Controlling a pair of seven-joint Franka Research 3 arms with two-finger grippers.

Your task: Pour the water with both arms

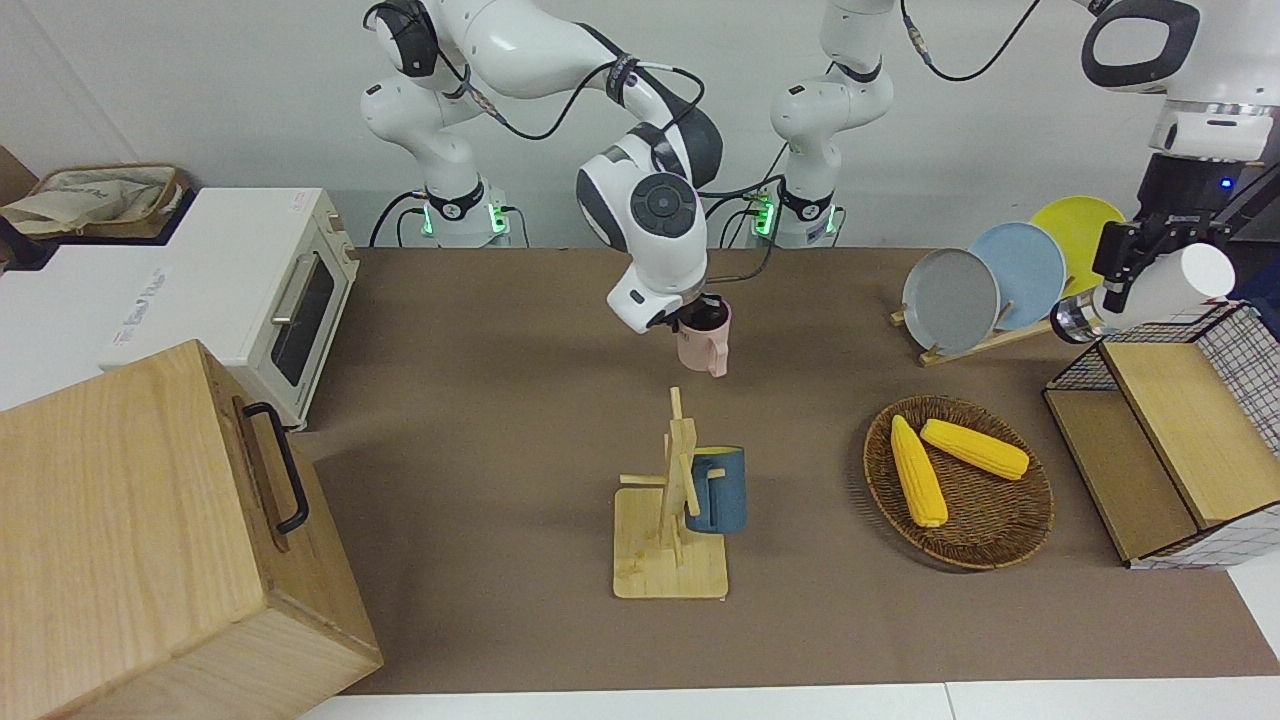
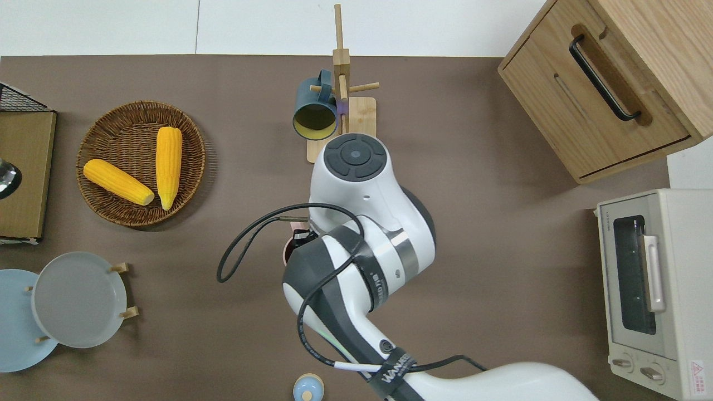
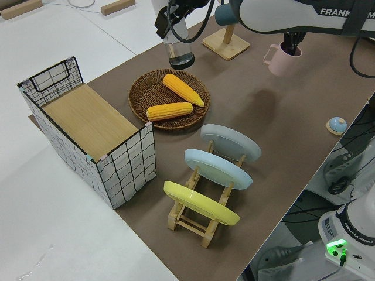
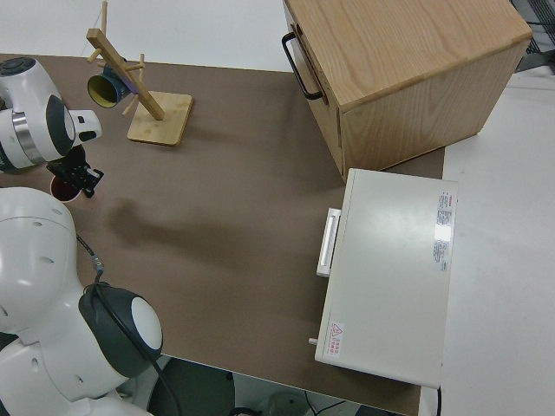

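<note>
The right gripper (image 1: 703, 312) reached down into the rim of a pink mug (image 1: 706, 343) and was clamped on it; the mug was held in the air over the middle of the brown table (image 1: 480, 420), nearer to the robots than the wooden mug rack (image 1: 672, 505). A blue mug (image 1: 716, 488) hung on that rack, on the side toward the left arm's end. The right arm's bulky wrist covered most of the pink mug in the overhead view.

The left gripper (image 1: 1140, 262) gripped a white bottle with a metal end (image 1: 1150, 291), tilted a little, over the wire basket with a wooden lid (image 1: 1170, 440), well apart from the rack at the left arm's end of the table.

Between the rack and that basket lay a wicker tray (image 1: 985, 530) with two corn cobs (image 1: 918, 470). Nearer to the robots than the tray stood a plate rack (image 1: 985, 338) with grey, blue and yellow plates. Toward the right arm's end from the mug rack sat a wooden cabinet (image 1: 140, 540) and a white toaster oven (image 1: 270, 290).
</note>
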